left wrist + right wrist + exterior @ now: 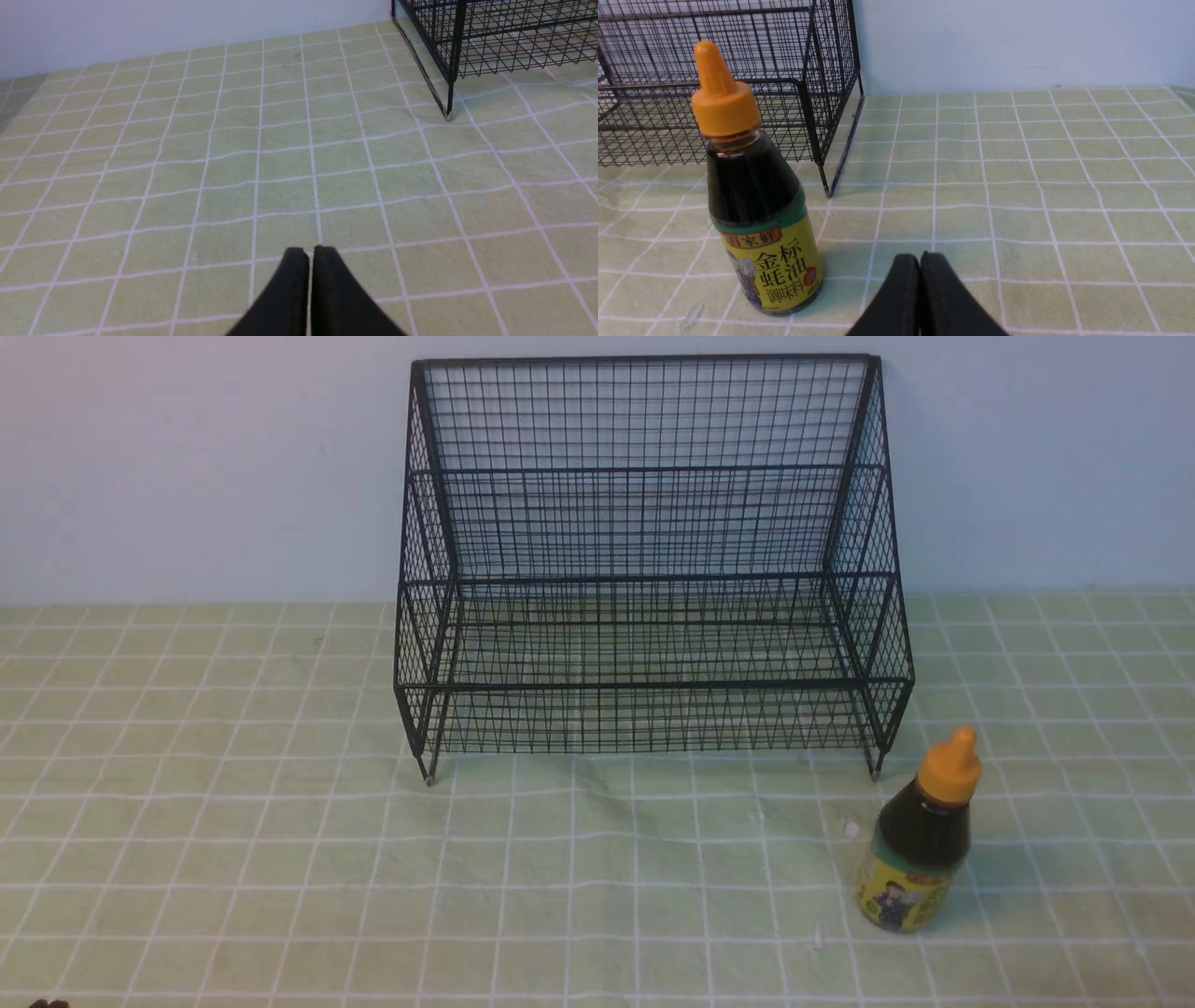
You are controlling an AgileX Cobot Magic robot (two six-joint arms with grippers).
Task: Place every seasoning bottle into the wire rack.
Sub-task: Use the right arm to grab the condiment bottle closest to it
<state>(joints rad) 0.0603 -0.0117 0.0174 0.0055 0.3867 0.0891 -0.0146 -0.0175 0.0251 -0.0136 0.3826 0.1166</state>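
R gripper (920,255), L gripper (310,249): jaws together; seasoning bottle (756,200) near R jaws, gap unclear. Risk: unopened approach tips it.

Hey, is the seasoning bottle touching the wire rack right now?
Apart. The front view shows bare tablecloth between the seasoning bottle and the wire rack's right front foot.

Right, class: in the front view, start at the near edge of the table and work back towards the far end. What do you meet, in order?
seasoning bottle standing upright on the cloth → wire rack → pale wall behind it
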